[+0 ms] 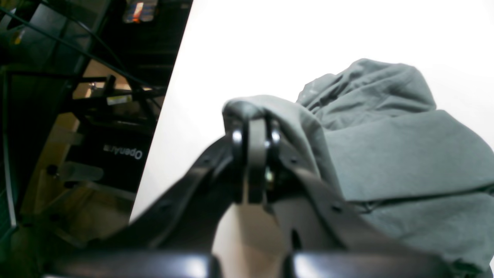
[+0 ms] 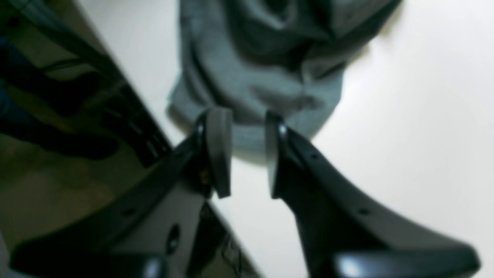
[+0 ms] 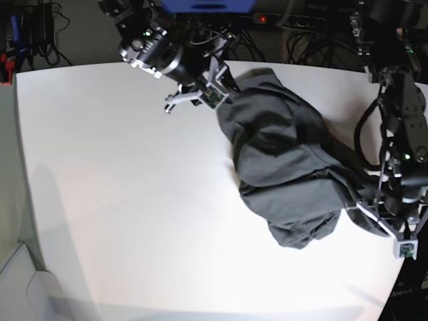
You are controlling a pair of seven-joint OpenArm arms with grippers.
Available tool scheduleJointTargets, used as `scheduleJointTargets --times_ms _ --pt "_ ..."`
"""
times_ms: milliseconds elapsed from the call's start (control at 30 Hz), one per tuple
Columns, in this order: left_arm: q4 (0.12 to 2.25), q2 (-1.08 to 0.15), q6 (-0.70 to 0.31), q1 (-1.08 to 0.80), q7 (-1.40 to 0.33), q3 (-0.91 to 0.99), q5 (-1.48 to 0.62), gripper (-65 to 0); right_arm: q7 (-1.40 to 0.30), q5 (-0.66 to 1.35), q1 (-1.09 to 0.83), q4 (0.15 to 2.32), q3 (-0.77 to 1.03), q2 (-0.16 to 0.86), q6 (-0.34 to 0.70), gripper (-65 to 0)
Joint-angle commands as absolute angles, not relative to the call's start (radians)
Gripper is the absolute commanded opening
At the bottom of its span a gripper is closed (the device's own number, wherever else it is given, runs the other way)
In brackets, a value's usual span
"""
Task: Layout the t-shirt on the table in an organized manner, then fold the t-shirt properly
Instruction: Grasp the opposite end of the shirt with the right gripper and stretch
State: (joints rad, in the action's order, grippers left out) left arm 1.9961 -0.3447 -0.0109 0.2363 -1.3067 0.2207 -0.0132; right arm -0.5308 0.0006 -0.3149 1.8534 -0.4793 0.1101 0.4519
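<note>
The dark grey t-shirt (image 3: 281, 160) lies bunched in a crumpled heap on the right half of the white table (image 3: 120, 187). My left gripper (image 3: 353, 194) is at the heap's near right side. In the left wrist view the left gripper (image 1: 252, 116) is shut on a fold of the t-shirt (image 1: 405, 154), and the cloth drapes over its tips. My right gripper (image 3: 224, 87) is at the heap's far left edge. In the right wrist view the right gripper (image 2: 247, 131) stands open, its fingers (image 2: 220, 146) straddling the t-shirt's (image 2: 251, 77) rounded edge well above the table (image 2: 405, 116).
The table's far edge runs close beside the right gripper, with dark frames and floor beyond it. Cables and a power strip (image 3: 267, 19) lie behind the table. The table's right edge is next to the left arm (image 3: 401, 134).
</note>
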Motion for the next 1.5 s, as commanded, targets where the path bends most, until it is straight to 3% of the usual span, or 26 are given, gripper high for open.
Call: scheduleJointTargets --times_ms 0,233,533,867,1067,1300,1467 --pt "2.012 -0.358 -0.005 0.260 -1.290 0.226 -0.007 -64.6 -0.509 0.013 -0.303 1.851 -0.484 0.093 0.456 -55.7" --pt "2.011 -0.360 -0.005 0.257 -1.290 0.297 -0.007 -64.6 -0.507 0.013 -0.211 1.685 -0.484 0.027 0.456 -65.0" --pt "2.006 -0.377 -0.005 0.199 -1.290 0.323 -0.008 -64.6 -0.498 0.013 -0.128 1.478 -0.466 0.041 0.456 -65.0" --pt "2.011 -0.423 -0.005 0.087 -1.290 0.326 -0.008 -64.6 -0.496 0.012 -0.056 1.339 -0.179 0.094 0.456 -65.0" --pt "2.012 -0.521 -0.010 -0.028 -1.288 0.326 -0.008 -64.6 -0.496 0.012 0.018 1.245 -0.070 0.159 0.458 -65.0" --pt "2.003 -0.527 -0.263 -0.165 -1.290 0.412 -0.008 -64.6 -0.496 0.012 0.122 1.148 -0.054 0.219 0.458 -65.0" --pt "1.966 -0.515 -0.297 -0.222 -1.287 0.418 -0.008 -64.6 -0.496 0.012 0.199 1.072 0.022 0.251 0.458 -65.0"
